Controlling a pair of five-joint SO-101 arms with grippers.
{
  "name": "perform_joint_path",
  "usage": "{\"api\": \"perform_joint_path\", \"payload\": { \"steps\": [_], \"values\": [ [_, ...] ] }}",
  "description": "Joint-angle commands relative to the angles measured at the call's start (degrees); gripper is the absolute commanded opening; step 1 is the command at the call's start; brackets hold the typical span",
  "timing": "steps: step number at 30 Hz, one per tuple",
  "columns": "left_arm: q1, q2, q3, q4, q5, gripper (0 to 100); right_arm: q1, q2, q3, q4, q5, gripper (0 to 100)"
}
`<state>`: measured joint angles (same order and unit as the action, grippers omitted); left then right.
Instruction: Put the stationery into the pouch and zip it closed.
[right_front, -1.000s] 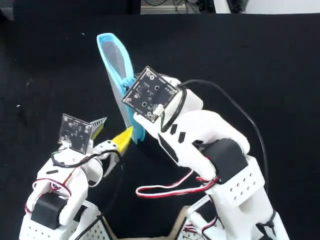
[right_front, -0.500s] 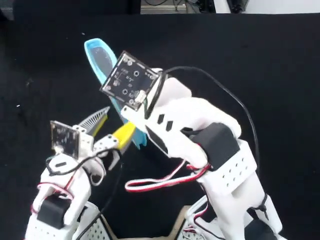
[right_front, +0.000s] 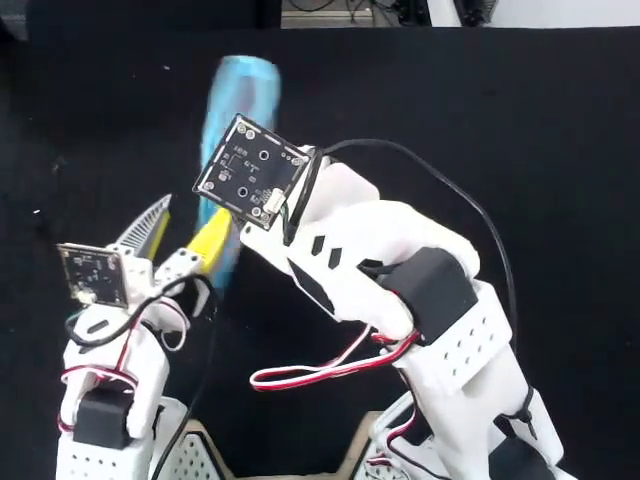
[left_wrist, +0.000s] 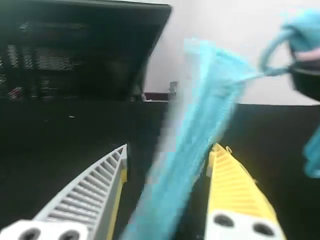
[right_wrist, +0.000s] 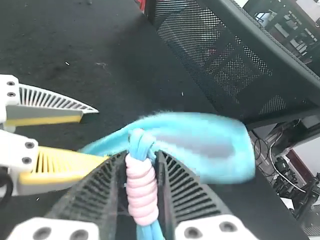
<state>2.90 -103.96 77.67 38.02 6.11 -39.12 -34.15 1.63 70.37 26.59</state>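
the right jaws are clamped on a pink knotted pull (right_wrist: 140, 192), which fills the gap between the two black ribbed jaws. a blue cord (right_wrist: 137, 140) knotted at their tips joins the pull to the pouch (right_wrist: 200, 145). the pouch, light blue, spreads out just past the tips of the right jaws, over the black worktop (right_wrist: 75, 50). the left jaws are apart, one grey and one yellow. the pouch (left_wrist: 200, 125) runs up between them, nearer the yellow jaw than the grey one; whether it touches either i cannot tell. from above, the pouch (right_front: 235, 100) stretches away from both sets of jaws. its near end sits by the yellow jaw, and the right arm (right_front: 400, 280) reaches in beside the left arm (right_front: 120, 360). a black mesh rack (right_wrist: 225, 60) stands beyond the worktop (right_front: 500, 120), past the pouch.
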Motion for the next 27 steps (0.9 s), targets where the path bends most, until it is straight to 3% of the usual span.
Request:
{"api": "perform_joint_path", "payload": {
  "steps": [1,11,21,27],
  "values": [
    [-0.2,0.7,-0.7,0.3,0.4,26,-0.4,0.0,-4.0,0.0,-0.1,1.0],
    [10.9,0.7,-3.2,-0.2,0.3,26,-0.5,0.0,0.4,1.1,-0.1,1.0],
    [10.8,0.8,0.3,-2.7,0.2,25,-0.6,-3.6,0.6,1.1,-0.1,1.0],
    [12.8,0.7,-1.5,0.4,0.4,2,-0.5,-6.8,2.7,1.1,-0.1,1.0]
  ]
}}
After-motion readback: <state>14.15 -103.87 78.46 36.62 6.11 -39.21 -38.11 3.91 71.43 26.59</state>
